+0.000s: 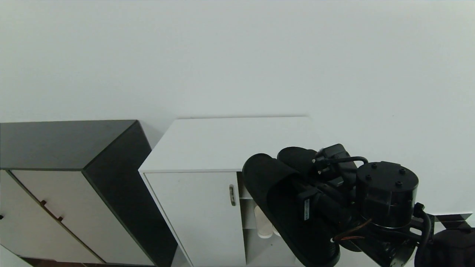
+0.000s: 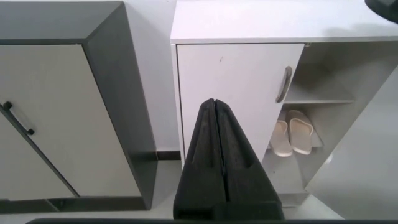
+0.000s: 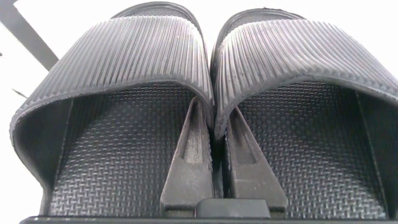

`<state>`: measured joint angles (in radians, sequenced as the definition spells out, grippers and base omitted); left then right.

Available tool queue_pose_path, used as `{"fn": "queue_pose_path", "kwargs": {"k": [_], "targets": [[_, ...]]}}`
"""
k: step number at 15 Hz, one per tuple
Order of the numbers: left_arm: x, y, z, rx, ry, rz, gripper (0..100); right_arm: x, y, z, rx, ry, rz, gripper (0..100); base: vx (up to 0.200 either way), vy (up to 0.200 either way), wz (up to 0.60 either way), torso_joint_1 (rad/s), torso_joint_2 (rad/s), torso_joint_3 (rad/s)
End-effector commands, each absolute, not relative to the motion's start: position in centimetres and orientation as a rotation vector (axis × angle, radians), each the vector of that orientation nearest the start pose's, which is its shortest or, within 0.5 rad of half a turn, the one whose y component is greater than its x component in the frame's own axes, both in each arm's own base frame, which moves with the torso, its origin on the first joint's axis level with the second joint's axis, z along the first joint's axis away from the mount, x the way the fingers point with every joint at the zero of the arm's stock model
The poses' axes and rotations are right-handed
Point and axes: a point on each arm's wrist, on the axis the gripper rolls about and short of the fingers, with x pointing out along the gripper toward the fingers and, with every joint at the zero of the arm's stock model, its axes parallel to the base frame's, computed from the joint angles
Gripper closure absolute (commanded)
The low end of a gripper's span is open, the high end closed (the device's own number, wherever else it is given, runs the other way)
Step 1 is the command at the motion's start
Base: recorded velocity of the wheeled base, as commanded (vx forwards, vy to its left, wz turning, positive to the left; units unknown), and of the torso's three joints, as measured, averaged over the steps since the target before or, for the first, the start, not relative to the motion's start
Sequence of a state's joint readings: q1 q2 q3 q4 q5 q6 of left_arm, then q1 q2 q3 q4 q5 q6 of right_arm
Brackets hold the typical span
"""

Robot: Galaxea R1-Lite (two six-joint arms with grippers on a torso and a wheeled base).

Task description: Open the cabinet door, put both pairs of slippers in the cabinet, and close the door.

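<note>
The white cabinet [image 1: 222,144] [image 2: 249,18] has its left door [image 1: 196,215] closed, with a metal handle [image 1: 232,195] [image 2: 284,84], and its right side stands open. A white pair of slippers [image 2: 293,134] [image 1: 264,224] lies on a lower shelf inside. My right gripper [image 3: 214,118] is shut on a black pair of slippers [image 1: 282,200] [image 3: 149,74], pinching their adjoining inner sides, and holds them in front of the open compartment. My left gripper [image 2: 215,106] is shut with nothing in it, in front of the closed left door.
A dark grey cabinet [image 1: 66,142] [image 2: 62,22] with light doors stands close to the white cabinet's left. The open right door [image 2: 367,155] swings out beside the compartment. A plain white wall is behind both cabinets.
</note>
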<state>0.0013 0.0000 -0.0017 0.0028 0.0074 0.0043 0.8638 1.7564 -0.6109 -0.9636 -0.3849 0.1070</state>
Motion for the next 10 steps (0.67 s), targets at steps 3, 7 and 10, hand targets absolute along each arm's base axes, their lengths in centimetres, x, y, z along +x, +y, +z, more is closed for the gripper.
{"fn": "queue_pose_path", "kwargs": {"k": [3, 7, 10], "targets": [[-2.29, 0.01, 7.56, 0.005, 0.002, 0.009, 100, 19.86, 21.94, 14.68, -0.006, 0.18, 0.468, 100, 0.0, 0.0, 0.0, -0.165, 0.34, 0.175], [-2.29, 0.01, 7.56, 0.003, 0.002, 0.009, 100, 19.84, 22.0, 14.65, -0.006, 0.18, 0.474, 100, 0.0, 0.0, 0.0, -0.238, 0.48, 0.244], [-2.29, 0.01, 7.56, 0.003, 0.002, 0.009, 100, 19.84, 22.03, 14.43, -0.01, 0.188, 0.483, 100, 0.0, 0.0, 0.0, -0.271, 0.55, 0.271]]}}
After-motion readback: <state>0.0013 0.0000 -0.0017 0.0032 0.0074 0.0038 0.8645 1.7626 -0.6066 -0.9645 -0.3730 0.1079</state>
